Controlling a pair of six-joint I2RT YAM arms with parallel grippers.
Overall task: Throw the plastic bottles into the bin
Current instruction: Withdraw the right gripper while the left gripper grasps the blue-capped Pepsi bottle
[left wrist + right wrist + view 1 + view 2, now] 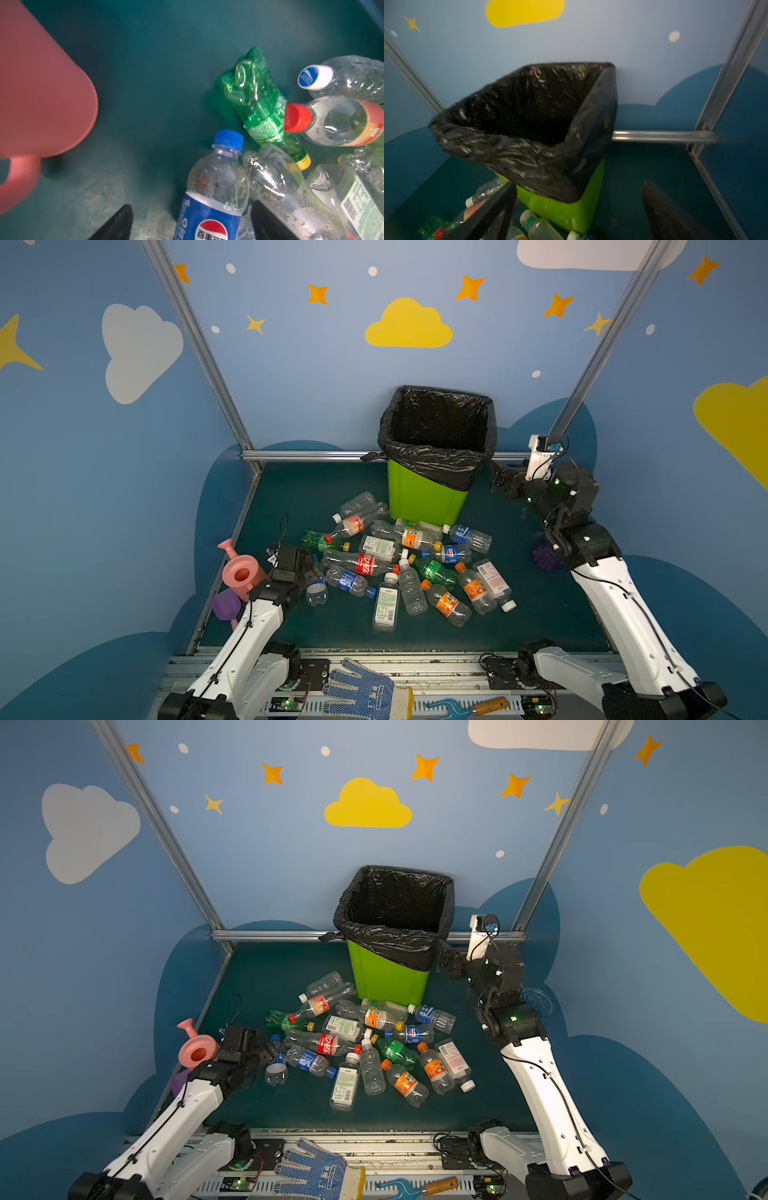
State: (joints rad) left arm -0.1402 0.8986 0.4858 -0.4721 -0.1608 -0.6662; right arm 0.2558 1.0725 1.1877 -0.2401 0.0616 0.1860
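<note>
In the left wrist view, a blue-labelled bottle (pixel 212 197) is seen lying between the parted fingers of the left gripper (pixel 191 204), not yet clamped. The right gripper (pixel 579 184) is held wide and empty just beside the bin (pixel 571 214), in front of which the other plastic bottles (pixel 365 564) are heaped.

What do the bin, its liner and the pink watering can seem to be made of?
The bin looks like rigid glossy plastic: its lime-green wall carries sharp highlights. The liner is thin black plastic film, crinkled, glinting and folded over the rim. The pink watering can is probably moulded plastic, matte, one uniform colour with a rounded handle.
</note>
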